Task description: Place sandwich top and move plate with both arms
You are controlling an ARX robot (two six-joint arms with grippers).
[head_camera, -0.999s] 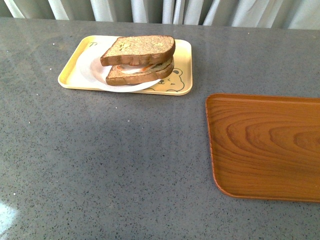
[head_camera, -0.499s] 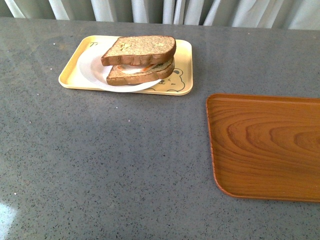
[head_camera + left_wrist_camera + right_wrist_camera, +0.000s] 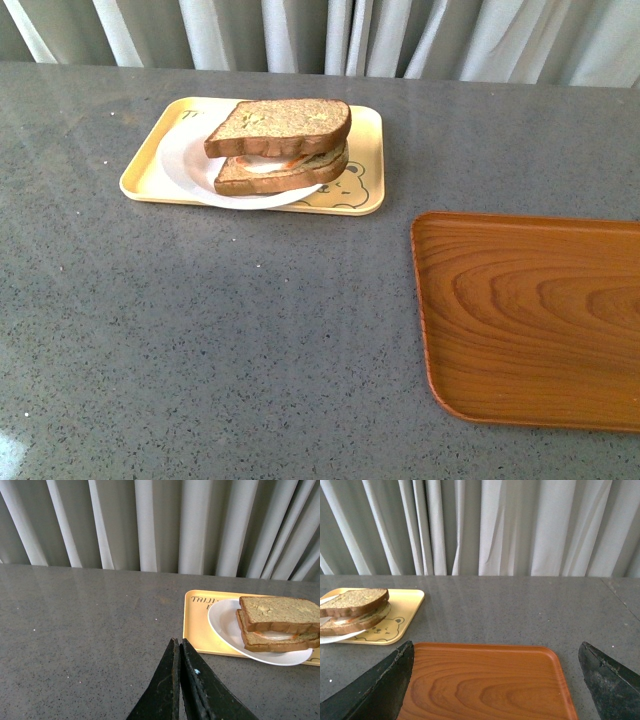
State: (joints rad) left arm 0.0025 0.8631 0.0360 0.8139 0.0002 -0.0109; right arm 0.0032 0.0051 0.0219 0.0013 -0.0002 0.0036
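Both arms missing from front view, sandwich top (image 3: 278,124) hides filling on plate (image 3: 190,160), left gripper (image 3: 178,652) fingers pressed together, empty, right gripper (image 3: 495,667) fingers wide apart above wooden tray (image 3: 485,685), empty

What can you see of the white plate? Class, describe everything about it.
The plate is round, plain white, shallow and looks glossy. It lies flat on the yellow tray, its near rim overhanging the tray's front edge. A sandwich sits on its right half, hiding that part; the left half is bare. Neither gripper touches it.
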